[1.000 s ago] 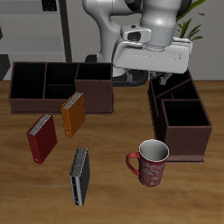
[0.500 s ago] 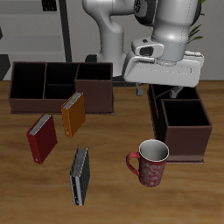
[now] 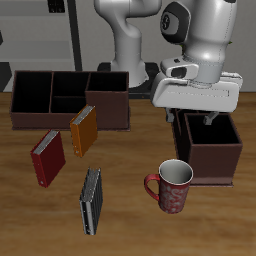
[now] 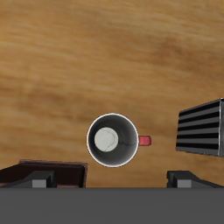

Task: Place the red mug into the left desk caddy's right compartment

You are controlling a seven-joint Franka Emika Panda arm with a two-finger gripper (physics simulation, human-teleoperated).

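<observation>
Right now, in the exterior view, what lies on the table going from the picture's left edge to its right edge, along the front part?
red book → orange book → dark striped book → red mug → right desk caddy.

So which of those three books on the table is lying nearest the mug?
The dark grey book, nearest the table's front edge. It lies beside the red mug; the orange book and the red book sit farther back.

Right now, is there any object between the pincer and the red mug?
Nothing visible is. The pincer hangs above the red mug, which stands upright and alone on bare table; the wrist view looks straight down into it.
</observation>
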